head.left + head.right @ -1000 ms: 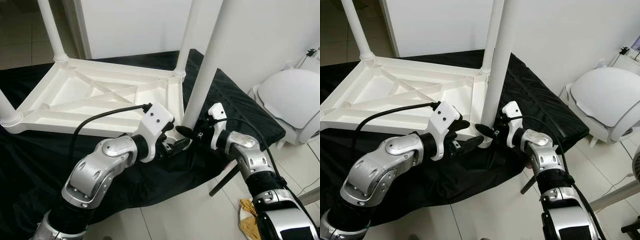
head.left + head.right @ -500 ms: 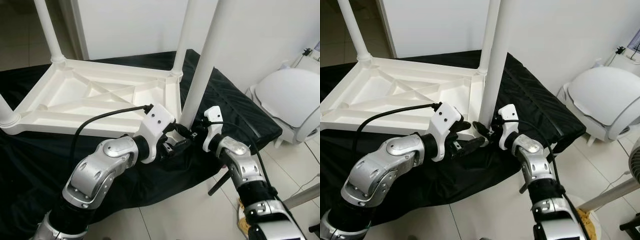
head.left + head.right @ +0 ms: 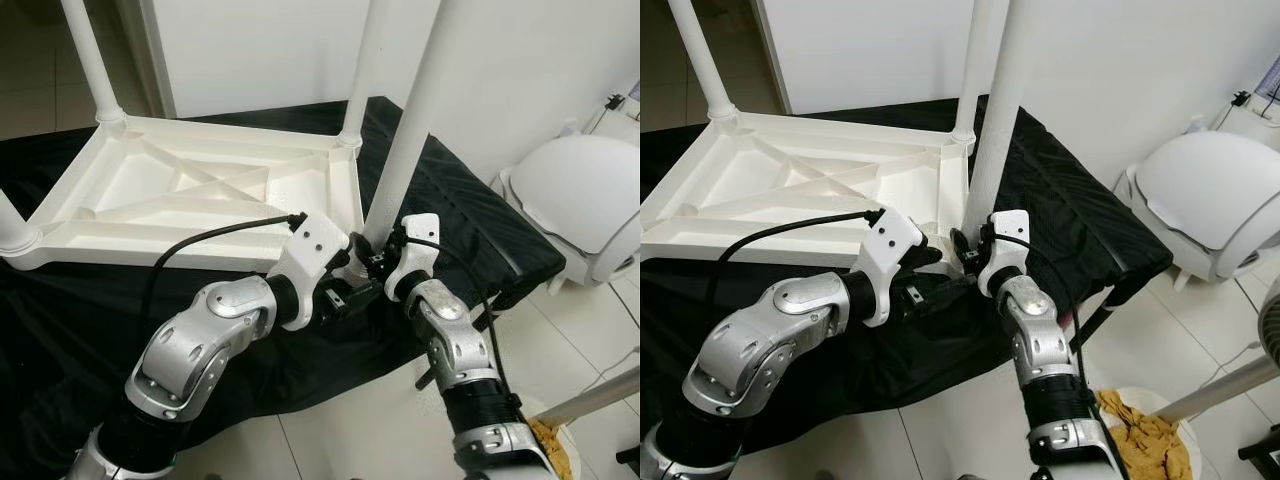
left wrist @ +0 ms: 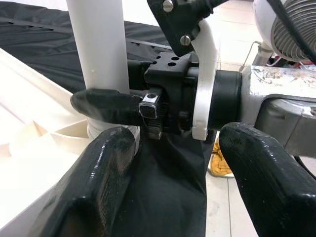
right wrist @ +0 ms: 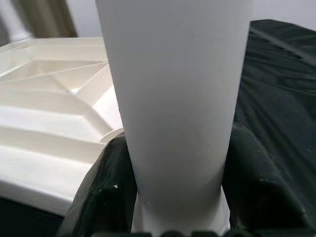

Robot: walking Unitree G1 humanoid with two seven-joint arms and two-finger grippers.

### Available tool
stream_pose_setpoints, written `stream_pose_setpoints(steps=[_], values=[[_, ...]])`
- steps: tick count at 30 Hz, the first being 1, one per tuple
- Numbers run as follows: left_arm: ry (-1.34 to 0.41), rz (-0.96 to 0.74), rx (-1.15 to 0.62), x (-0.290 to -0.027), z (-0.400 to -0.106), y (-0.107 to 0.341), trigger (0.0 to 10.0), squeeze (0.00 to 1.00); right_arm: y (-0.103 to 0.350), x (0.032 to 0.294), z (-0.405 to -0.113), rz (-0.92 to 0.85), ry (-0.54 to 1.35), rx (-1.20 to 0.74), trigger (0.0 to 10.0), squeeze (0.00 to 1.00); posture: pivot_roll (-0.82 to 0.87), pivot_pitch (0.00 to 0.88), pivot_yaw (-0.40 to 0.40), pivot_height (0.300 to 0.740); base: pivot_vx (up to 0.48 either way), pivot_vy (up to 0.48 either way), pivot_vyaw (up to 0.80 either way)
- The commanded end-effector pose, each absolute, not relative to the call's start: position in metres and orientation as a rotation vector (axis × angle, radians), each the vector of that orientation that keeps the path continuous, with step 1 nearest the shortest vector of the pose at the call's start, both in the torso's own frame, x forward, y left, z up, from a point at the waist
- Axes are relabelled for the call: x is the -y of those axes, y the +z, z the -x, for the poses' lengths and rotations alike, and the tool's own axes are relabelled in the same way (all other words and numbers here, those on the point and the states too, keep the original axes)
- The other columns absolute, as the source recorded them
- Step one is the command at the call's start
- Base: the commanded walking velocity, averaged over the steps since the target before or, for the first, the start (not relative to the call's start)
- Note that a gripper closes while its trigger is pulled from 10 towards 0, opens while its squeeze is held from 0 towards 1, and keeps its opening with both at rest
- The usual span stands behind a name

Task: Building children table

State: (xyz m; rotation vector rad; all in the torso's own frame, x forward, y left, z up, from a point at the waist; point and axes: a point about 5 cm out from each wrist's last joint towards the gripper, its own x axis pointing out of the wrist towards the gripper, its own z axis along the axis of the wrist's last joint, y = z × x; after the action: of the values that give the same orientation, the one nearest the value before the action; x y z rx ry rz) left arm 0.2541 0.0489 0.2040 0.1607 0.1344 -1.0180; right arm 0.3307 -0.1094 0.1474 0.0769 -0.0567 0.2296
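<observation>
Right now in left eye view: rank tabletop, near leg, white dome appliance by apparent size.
1. tabletop
2. near leg and white dome appliance: look alike; the leg's nearness to the camera makes ranking unsure.

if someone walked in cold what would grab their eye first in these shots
Most striking is the white table top lying upside down on a black cloth, its legs pointing up. At its near right corner, the right gripper clasps the base of the near leg, a black finger on either side. The left gripper sits open just beside that corner, and a white domed appliance stands on the floor to the right.
</observation>
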Motion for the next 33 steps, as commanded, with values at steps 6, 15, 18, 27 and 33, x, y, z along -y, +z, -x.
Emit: stream_pose_setpoints(steps=[6,15,18,27,33], values=[[-1.027,-0.167,-0.132,-0.046,-0.251,0.204,10.0,0.00,0.149,0.104,-0.325,-0.136,0.056,0.060,0.0,0.00,-0.03,0.029,-0.075,0.740,0.000,0.000,0.00],[-1.030,-0.166,-0.126,-0.044,-0.252,0.205,10.0,0.00,0.150,0.111,-0.328,-0.095,0.040,0.035,10.0,0.00,-0.03,0.012,-0.081,0.740,0.000,0.000,0.00],[-1.029,-0.167,-0.124,-0.044,-0.252,0.205,10.0,0.00,0.150,0.112,-0.328,-0.098,0.043,0.032,10.0,0.00,-0.03,0.011,-0.082,0.740,0.000,0.000,0.00],[-1.031,-0.168,-0.120,-0.043,-0.253,0.205,10.0,0.00,0.155,0.122,-0.338,-0.059,0.238,0.039,10.0,1.00,-0.04,0.002,-0.077,0.740,0.000,0.000,0.00],[-1.033,-0.168,-0.119,-0.043,-0.254,0.206,10.0,0.00,0.159,0.125,-0.348,-0.020,0.423,0.030,10.0,1.00,-0.04,0.001,-0.076,0.740,0.000,0.000,0.00]])
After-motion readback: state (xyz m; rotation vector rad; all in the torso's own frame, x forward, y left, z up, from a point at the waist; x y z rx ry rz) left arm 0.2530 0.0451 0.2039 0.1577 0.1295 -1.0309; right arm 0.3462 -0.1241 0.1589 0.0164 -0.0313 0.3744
